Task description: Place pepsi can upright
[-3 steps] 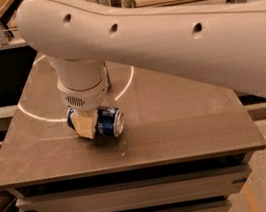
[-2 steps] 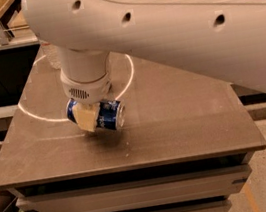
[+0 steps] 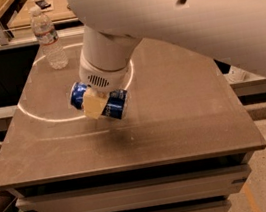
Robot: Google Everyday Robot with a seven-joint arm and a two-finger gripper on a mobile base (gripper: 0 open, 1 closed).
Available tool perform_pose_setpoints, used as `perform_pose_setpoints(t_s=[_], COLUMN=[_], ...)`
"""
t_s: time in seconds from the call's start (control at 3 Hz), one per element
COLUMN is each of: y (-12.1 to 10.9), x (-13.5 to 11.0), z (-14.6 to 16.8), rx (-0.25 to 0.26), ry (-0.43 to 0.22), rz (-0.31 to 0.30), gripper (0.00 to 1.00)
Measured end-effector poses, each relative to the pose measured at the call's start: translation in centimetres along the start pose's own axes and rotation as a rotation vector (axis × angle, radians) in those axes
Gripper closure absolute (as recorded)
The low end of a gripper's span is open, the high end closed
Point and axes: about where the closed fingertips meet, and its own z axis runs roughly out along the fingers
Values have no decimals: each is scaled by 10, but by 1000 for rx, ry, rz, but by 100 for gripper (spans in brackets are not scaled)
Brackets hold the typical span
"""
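Pincer: the pincer (image 3: 97, 104) hangs from the wrist over the left half of the surface (image 3: 190, 113), roughly midway between its back and front edges, and is clamped across the middle of the can.
Finger: one cream-coloured finger (image 3: 94, 106) lies flat against the near side of the can; the other is hidden behind it.
Can: the pepsi can (image 3: 117, 104) is held crosswise in the pincer. One end sticks out toward the left edge and the other toward the front right, and it lies nearly on its side with the right end a little lower.
Change: a second ago the can sat low, at or just above the surface. It now rides higher, with a soft shadow below it on the surface.
Meaning: I judge that the grip has held and the lift is done. The can is not upright, so the wrist has yet to turn it onto one end before setting it down.
Risk: the grip is at mid-body on a smooth round wall, so the can may slip as it turns.
Arm: the broad white arm (image 3: 193, 11) crosses above the back right part of the surface.
Bottle: a clear water bottle (image 3: 49, 38) stands near the back left corner, well apart from the can.
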Motion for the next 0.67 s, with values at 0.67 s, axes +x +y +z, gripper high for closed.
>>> perform_pose_setpoints(t_s=[0.67], y=[-15], x=[-7], z=[-9], rx=[-14], ry=[-264], rz=[-57], gripper=[100])
